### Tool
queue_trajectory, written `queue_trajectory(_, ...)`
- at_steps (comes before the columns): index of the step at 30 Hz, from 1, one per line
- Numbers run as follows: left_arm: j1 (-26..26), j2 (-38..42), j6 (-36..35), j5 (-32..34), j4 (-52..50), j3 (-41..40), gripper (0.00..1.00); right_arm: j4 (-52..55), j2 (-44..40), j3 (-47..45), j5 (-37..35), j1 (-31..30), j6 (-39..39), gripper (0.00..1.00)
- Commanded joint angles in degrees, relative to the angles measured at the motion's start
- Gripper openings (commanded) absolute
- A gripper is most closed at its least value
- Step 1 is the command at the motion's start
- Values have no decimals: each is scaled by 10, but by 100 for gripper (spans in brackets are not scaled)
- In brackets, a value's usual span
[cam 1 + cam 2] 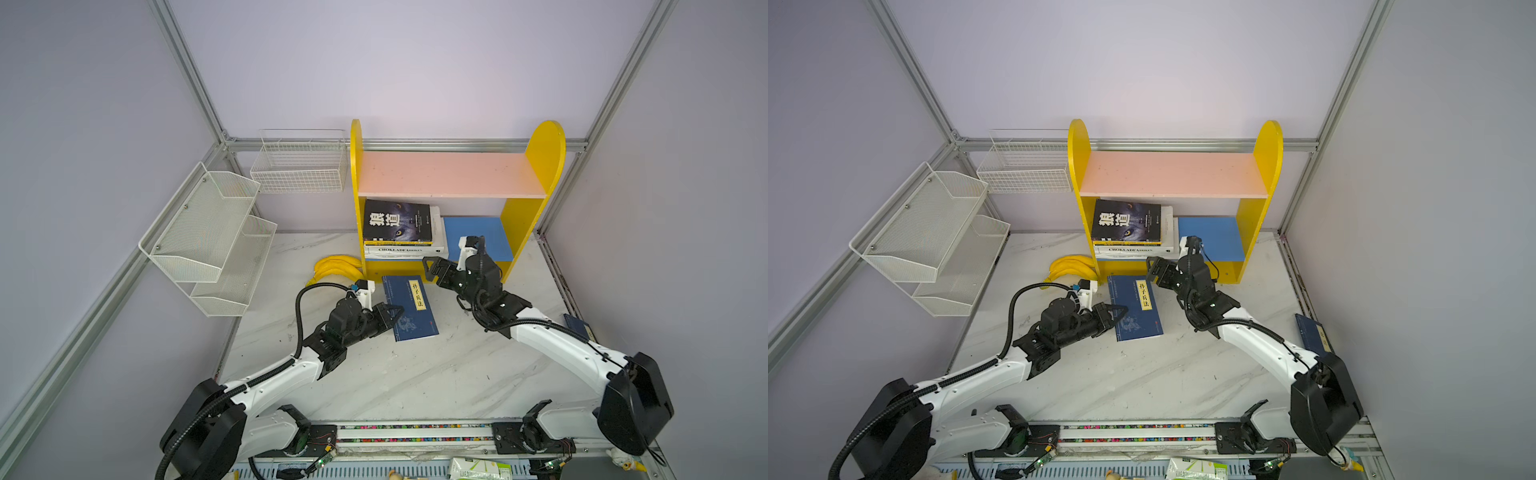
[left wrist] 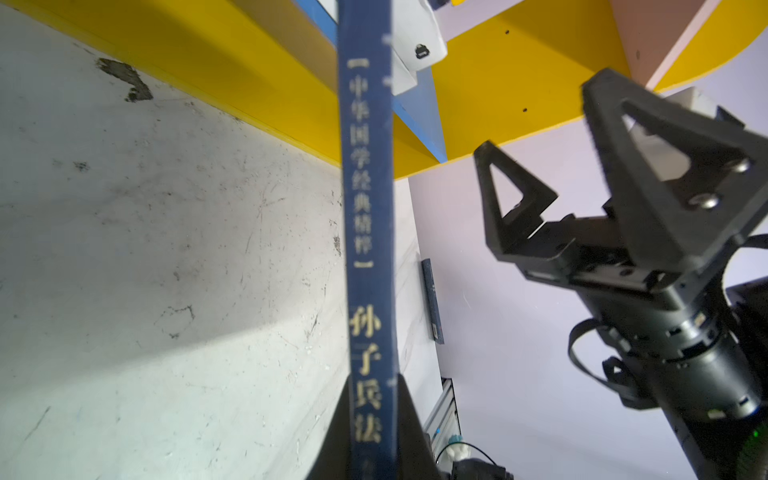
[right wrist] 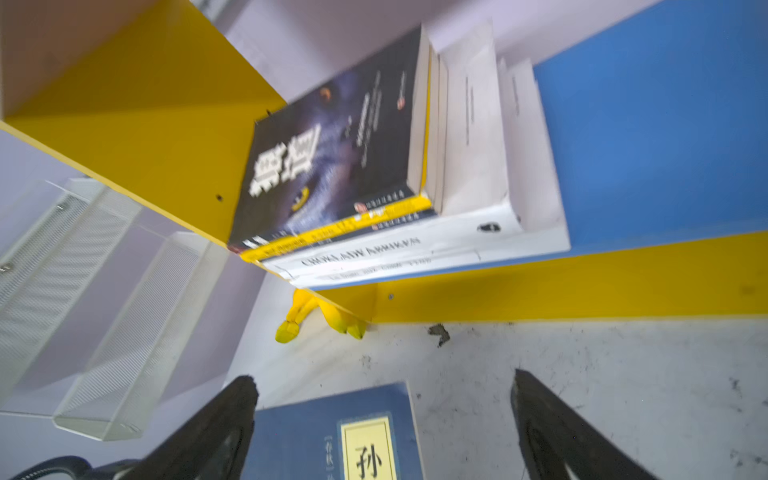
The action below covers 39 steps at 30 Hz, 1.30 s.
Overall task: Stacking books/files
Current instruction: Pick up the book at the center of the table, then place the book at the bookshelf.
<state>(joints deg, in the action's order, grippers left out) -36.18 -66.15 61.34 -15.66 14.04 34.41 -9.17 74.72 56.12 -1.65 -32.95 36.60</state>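
Note:
A navy book with a yellow label (image 1: 409, 305) (image 1: 1136, 307) lies low over the table in front of the shelf unit. My left gripper (image 1: 396, 314) (image 2: 374, 379) is shut on its near spine edge (image 2: 368, 216). My right gripper (image 1: 432, 271) (image 1: 1154, 270) (image 3: 384, 388) hangs open just above the book's far corner (image 3: 316, 432), touching nothing. On the blue lower shelf, a stack of books has the black wolf-eyed book (image 1: 397, 220) (image 3: 332, 158) on top and a large white book (image 1: 405, 249) beneath. Another navy book (image 1: 577, 326) (image 1: 1312, 334) lies at the table's right edge.
The yellow shelf unit has a bare pink upper board (image 1: 449, 172) and free blue floor (image 1: 478, 237) right of the stack. Yellow bananas (image 1: 336, 268) lie by its left foot. A white mesh rack (image 1: 208, 232) and a wire basket (image 1: 299, 166) hang on the walls at the left.

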Motion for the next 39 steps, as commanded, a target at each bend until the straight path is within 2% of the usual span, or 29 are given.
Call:
queue_trajectory(1, -2, 28, -62, -29, -45, 96, 6, -29, -50, -13, 61, 37, 33, 97)
queue_trajectory(5, -2, 10, -74, -43, -33, 159, 6, -57, -101, -40, 125, 83, 66, 97)
queue_trajectory(11, 2, -68, -66, -53, -6, 268, 2, -80, -145, -70, 158, 90, 96, 97)
queue_trajectory(19, 23, -174, -24, -15, 56, 354, 2, -154, -176, -127, 206, 91, 148, 97)
queue_trajectory(25, 41, -212, 13, 33, 115, 369, 2, -150, -182, -144, 212, 90, 174, 96)
queue_trajectory(29, 50, -218, 32, 72, 156, 367, 2, -222, -167, -180, 234, 90, 222, 93)
queue_trajectory(33, 56, -219, 48, 89, 180, 369, 2, -243, -142, -182, 240, 86, 231, 91)
queue_trajectory(39, 66, -214, 80, 152, 208, 350, 2, -332, -77, -171, 234, 59, 242, 91)
